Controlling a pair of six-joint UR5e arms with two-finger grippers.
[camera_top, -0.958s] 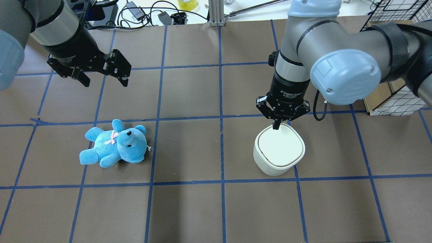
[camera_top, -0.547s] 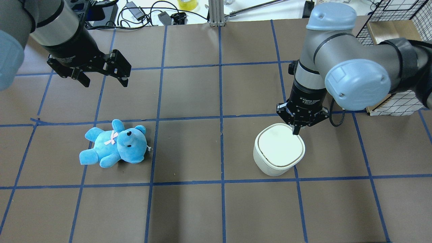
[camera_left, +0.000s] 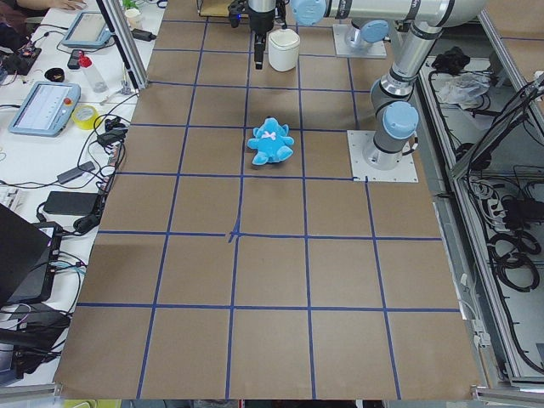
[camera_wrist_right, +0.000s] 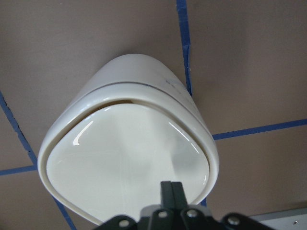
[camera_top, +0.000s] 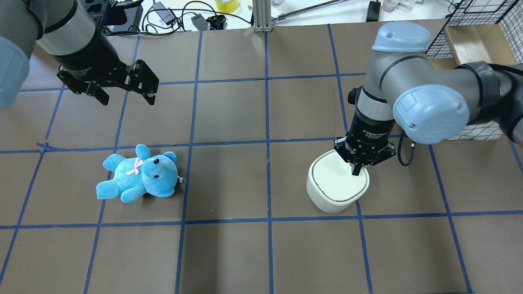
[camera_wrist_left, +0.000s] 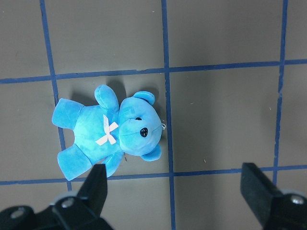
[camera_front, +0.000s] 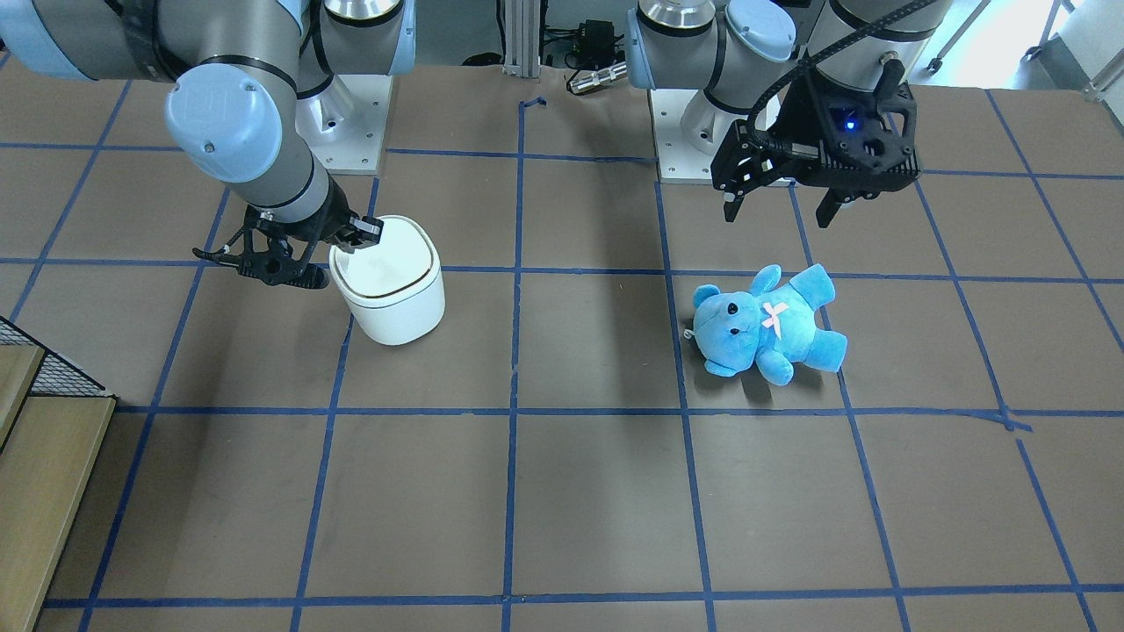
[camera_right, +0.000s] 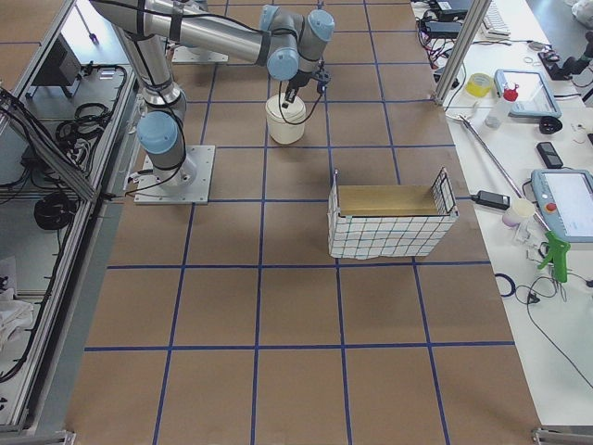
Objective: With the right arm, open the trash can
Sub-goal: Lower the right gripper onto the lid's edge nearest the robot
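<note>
A blue teddy (camera_top: 139,175) lies in the table's left half, and my left gripper (camera_top: 126,99) hangs near it, spread wide and empty. A wire basket (camera_right: 391,222) sits by the right edge. The table (camera_top: 229,253) is brown with a blue tape grid. The bin (camera_top: 333,200) stands right of centre. My right gripper (camera_top: 356,171), fingers pinched together and holding nothing, points down at the lid's right rim.
</note>
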